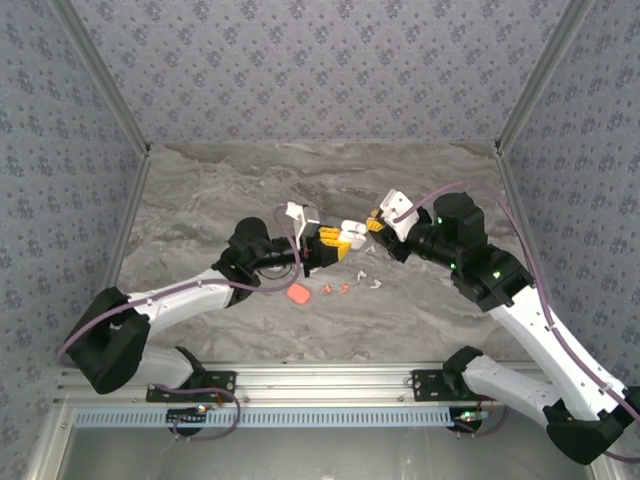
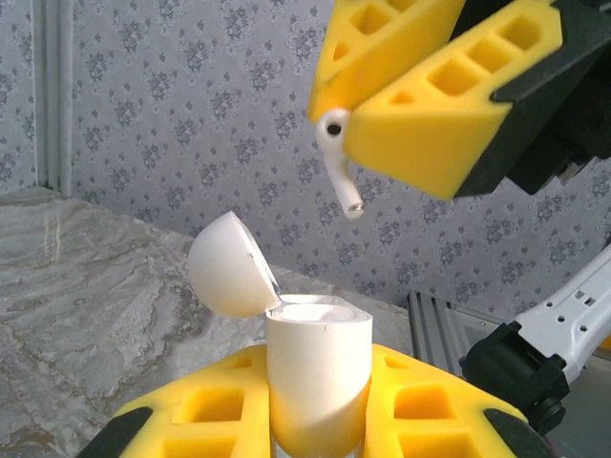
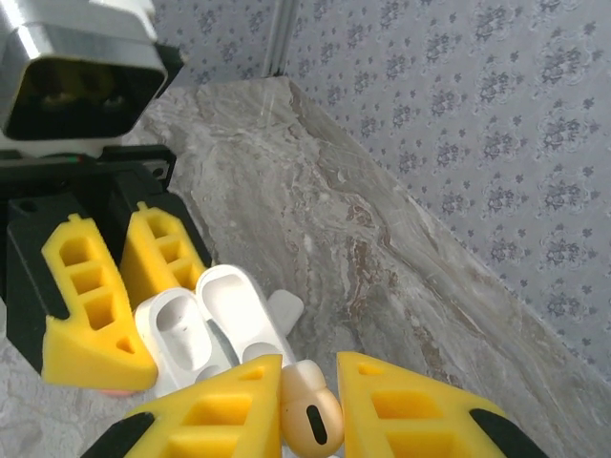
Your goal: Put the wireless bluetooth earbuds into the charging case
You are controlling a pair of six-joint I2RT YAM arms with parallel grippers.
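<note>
Left end effector (image 2: 320,434) closed on the white charging case (image 2: 318,353), gripped at its lower body. Case upright, lid (image 2: 229,267) swung open toward 10 o'clock in the left wrist view, mouth facing up. Right end effector (image 2: 336,114) closed too, nipping a white earbud (image 2: 341,176) by its head, stem hanging out below the fingertips. Both held clear of the surface (image 1: 200,200), near the middle of the top view, tips almost meeting.

Key relation: earbud at about 12 to 1 o'clock from the case mouth in the left wrist view, apart from it, open air between stem tip and rim. Long axis of the stem running roughly 11 to 5 o'clock, so nearly but not quite in line with the upright case. From the right wrist, case at 10 o'clock of the earbud, its open top turned toward the camera. Right arm the carrier of the earbud, so the nearer one; left arm merely the holder of the target.

Next, probably: bring the stem over a well, square it to the case's axis, then lower. Risk of catching the rim if left tilted.

Elsewhere on the surface, at about 6 o'clock from the two end effectors in the top view: a salmon-red case (image 1: 298,293), a pair of salmon-red earbuds (image 1: 344,287), and loose white earbuds (image 1: 375,284), none in a case yet.
</note>
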